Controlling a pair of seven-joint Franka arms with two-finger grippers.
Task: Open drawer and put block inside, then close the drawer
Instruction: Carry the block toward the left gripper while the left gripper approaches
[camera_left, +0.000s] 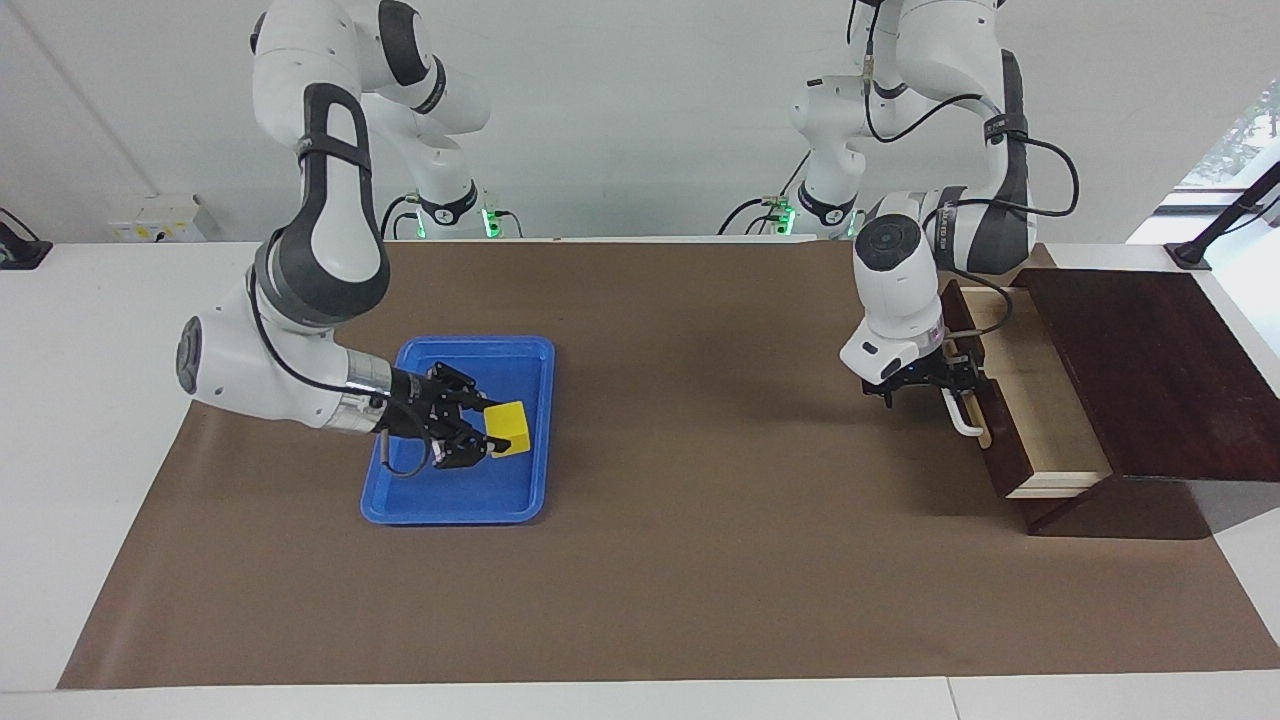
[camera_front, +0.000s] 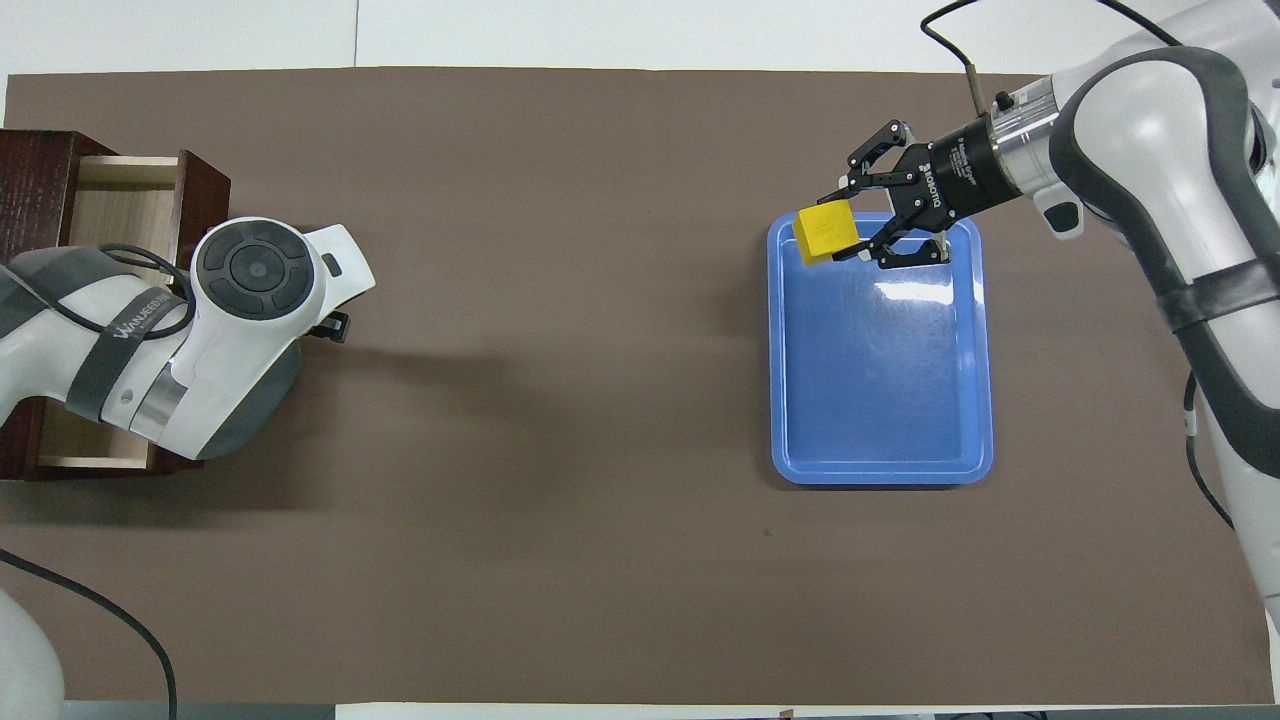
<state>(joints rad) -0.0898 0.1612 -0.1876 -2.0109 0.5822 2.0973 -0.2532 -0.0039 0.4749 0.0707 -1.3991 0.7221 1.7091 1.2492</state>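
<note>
Two jobs are under way at once, and you are at the carry step: the drawer (camera_left: 1040, 425) at the left arm's end of the table stands pulled out of its dark cabinet (camera_left: 1150, 360), pale wooden floor showing and nothing visible in it, while the yellow block (camera_left: 508, 428) is up in the right gripper (camera_left: 488, 433), whose fingertips are clamped on the cube's sides with the outer links splayed. It hangs over the blue tray (camera_left: 455, 515), clear of the tray floor by my reading of the facing view. The left gripper (camera_left: 940, 385) sits at the white bar handle (camera_left: 962, 415) with its fingers spread as wide as they go; whether they are hooked round the bar or merely beside it, you cannot tell from either view. Your next move, as I judge it, is to bring the block across the brown mat (camera_left: 700, 560) to the open drawer and lower it in before letting go, which calls for the left arm's wrist to clear the opening first, since from overhead it covers much of it. Readable writing is scarce: "ROBOTIQ" in white on the right gripper's black body, and on the left arm's grey strap (camera_front: 140, 315) a white word starting "WAN", its remaining letters uncertain
</note>
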